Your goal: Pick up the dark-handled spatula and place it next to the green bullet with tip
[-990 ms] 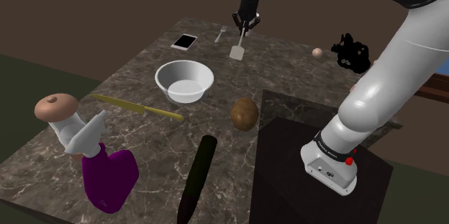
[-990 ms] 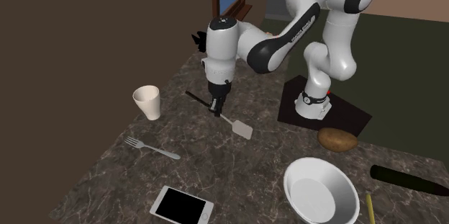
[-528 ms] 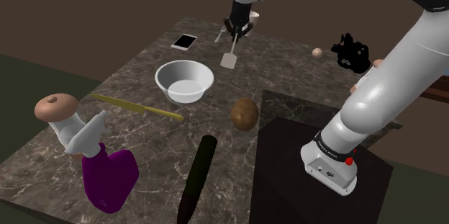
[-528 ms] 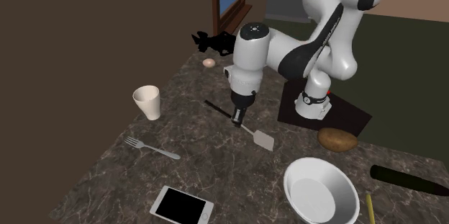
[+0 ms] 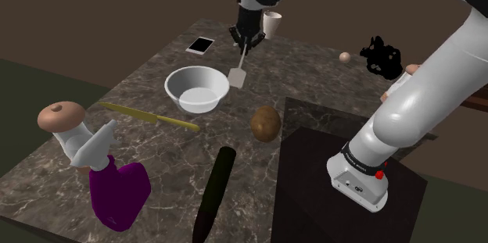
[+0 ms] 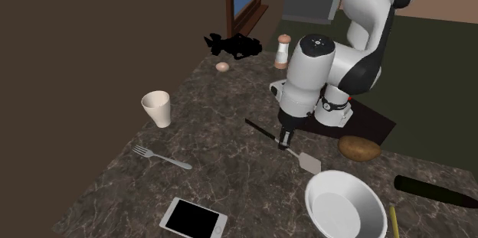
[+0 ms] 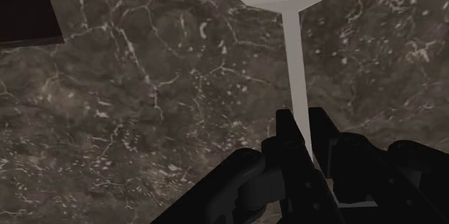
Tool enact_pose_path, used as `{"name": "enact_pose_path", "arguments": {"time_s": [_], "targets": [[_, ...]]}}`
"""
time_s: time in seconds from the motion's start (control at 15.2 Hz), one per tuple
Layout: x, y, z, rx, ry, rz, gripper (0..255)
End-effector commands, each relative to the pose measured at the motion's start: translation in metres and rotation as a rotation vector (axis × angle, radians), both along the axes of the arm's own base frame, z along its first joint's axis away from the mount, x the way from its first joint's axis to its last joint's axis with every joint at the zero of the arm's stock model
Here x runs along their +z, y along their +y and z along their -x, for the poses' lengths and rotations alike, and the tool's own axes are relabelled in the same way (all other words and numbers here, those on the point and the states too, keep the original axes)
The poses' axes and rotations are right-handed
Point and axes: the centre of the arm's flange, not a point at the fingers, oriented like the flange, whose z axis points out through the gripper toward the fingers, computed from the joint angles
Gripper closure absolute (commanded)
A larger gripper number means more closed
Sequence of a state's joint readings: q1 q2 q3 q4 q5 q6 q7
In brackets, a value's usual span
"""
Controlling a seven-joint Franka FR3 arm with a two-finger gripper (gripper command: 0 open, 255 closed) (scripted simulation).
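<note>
Spatula (image 7: pixel 294 71) clamped in jaws — blade cropped in wrist view.

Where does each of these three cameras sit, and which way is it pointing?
Shoulder view: beside and slightly behind the stand, looking down over the veined table; shows the white arm ending in the claw.
Second exterior view: across the table, facing back toward the stand; shows the arm bent over, claw lowest.
Wrist view: on the hand, looking along the claw at the table; shows its two black fingers.
Shared: all three show the spatula clasped in the claw; both outer views show the white bowl.
</note>
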State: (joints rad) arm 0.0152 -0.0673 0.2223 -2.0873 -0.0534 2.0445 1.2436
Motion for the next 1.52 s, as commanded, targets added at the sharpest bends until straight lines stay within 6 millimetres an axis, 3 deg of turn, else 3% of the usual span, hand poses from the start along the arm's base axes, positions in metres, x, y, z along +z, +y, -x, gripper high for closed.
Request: {"name": "enact_pose_path", "arguments": {"time_s": [0.0, 1.45], "targets": [[0.001, 0.025, 0.013, -0.002, 0.000, 0.000, 255], [0.001, 0.297, 0.116, -0.002, 0.000, 0.000, 255]]}}
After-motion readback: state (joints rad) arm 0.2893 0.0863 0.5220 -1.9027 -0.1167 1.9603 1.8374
